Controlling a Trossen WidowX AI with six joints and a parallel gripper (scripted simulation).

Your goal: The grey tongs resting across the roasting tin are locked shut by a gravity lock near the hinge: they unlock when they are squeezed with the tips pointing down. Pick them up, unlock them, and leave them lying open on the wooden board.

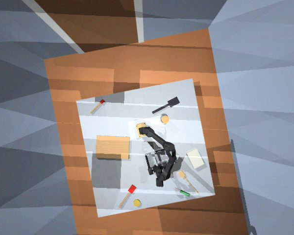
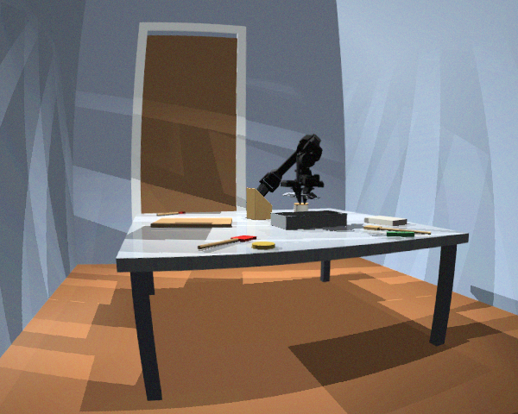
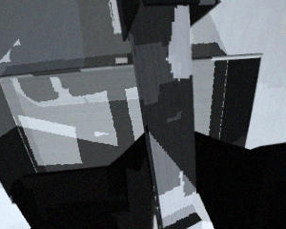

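- Gripper [image 1: 159, 167] [image 2: 302, 199] [image 3: 164, 134]: clamped on the grey tongs [image 1: 156, 160] [image 2: 288, 194] [image 3: 167, 72].
- Roasting tin [image 1: 147, 161] [image 2: 310, 221] [image 3: 240, 100]: beneath the gripper.
- Wooden board [image 1: 112, 146] [image 2: 192, 221]: well apart from the gripper.
- Tongs' lock: cannot tell.

Table [image 1: 106, 176] [image 2: 161, 244], viewed from near edge | far left corner: small paddle [image 1: 97, 106] [image 2: 170, 213] | toward far right corner: turner [image 1: 164, 105], jar [image 1: 164, 119] [image 2: 300, 207] before it | left edge, midway: board [image 1: 112, 145] [image 2: 190, 221], tin [image 1: 147, 161] [image 2: 317, 221] to its right | right edge: box [image 1: 195, 158] [image 2: 385, 220] | near right corner: spoon [image 1: 190, 182] [image 2: 411, 229], handled tool [image 1: 184, 193] [image 2: 400, 234] | near edge, left: large paddle [image 1: 125, 198] [image 2: 225, 242], disc [image 1: 136, 202] [image 2: 262, 245] beside it
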